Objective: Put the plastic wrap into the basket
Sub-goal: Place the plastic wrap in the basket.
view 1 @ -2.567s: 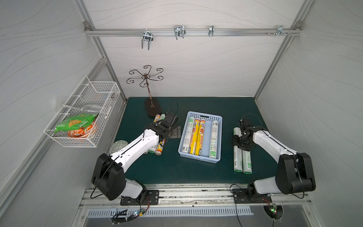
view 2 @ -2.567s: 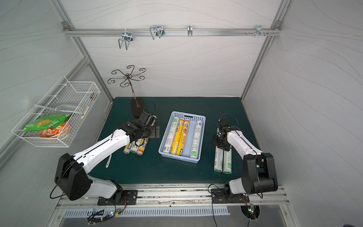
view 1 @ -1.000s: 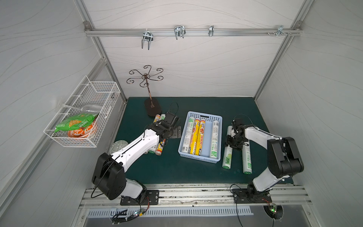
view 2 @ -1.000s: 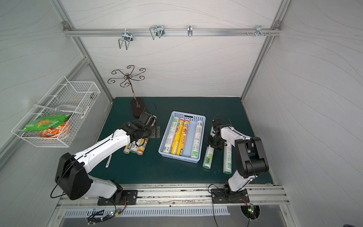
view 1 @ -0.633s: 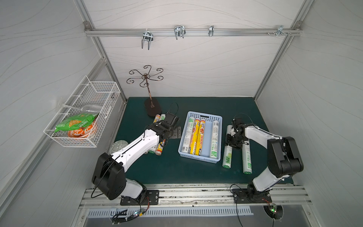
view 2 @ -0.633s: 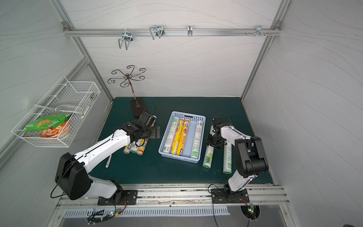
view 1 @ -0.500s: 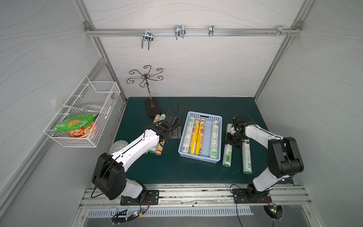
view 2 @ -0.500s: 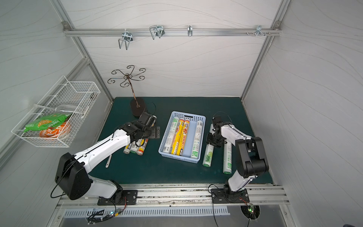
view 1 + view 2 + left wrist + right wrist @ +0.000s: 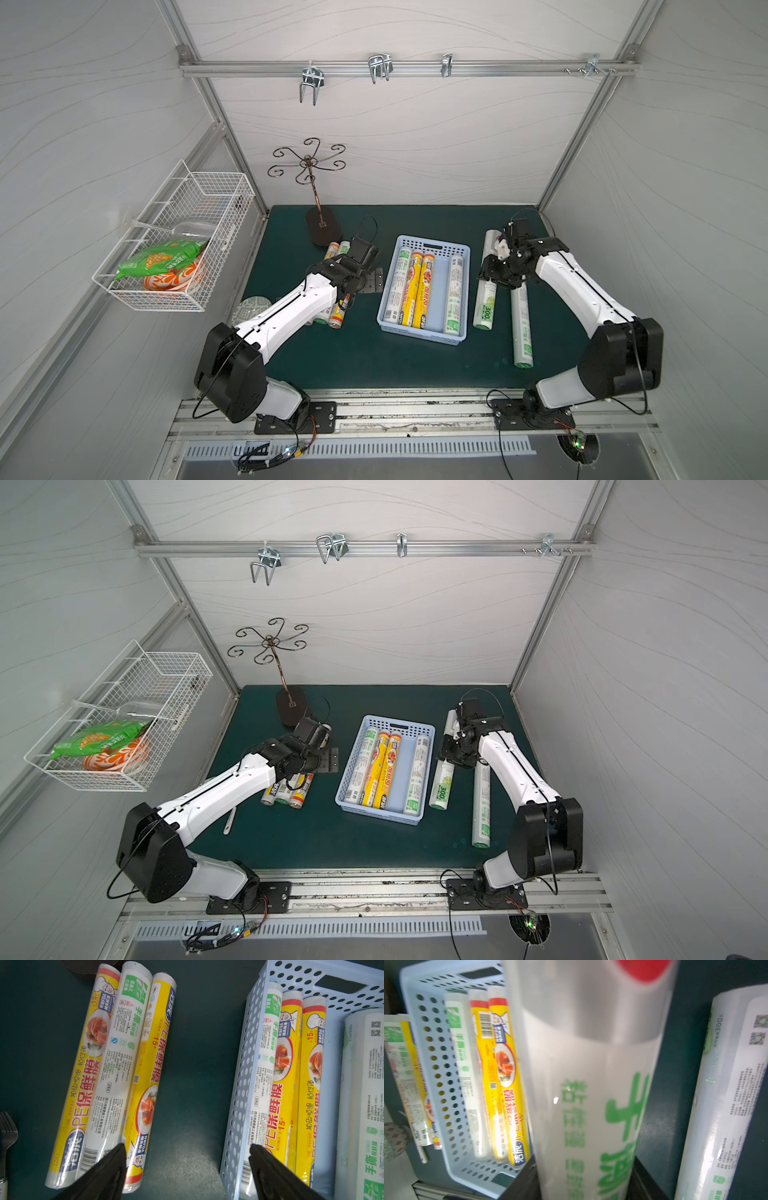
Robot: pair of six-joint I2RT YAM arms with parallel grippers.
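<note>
The right gripper (image 9: 492, 279) is clenched on a white plastic wrap roll (image 9: 485, 305) with green print, taking it near its middle. In the right wrist view this roll (image 9: 591, 1084) looms large and blurred, with the dark jaws pressed against it on both sides. It sits outside the light-blue basket (image 9: 422, 333), just beside the basket's right long wall and roughly parallel to it. Whether it is clear of the dark green counter (image 9: 374, 361) cannot be told. Farther from the basket on that same side, a second white roll (image 9: 521, 328) lies on the counter, and its near end reaches past the basket's front wall. Four rolls lie lengthwise inside the basket. A white-and-green roll (image 9: 398, 291) is against the left wall, with two yellow rolls (image 9: 419, 291) touching each other right beside it. Another white roll (image 9: 455, 295) lies along the right wall, and a bare strip of basket floor separates it from the yellow pair. The left gripper (image 9: 187, 1157) is released and grasps nothing. Its jaws stand wide apart over the bare counter just off the basket's left wall. Beyond it, to the left of the basket, three more rolls (image 9: 116, 1064) lie side by side and touching, in the order yellow, white, yellow. In both top views the left arm (image 9: 291, 307) partly covers them.
</note>
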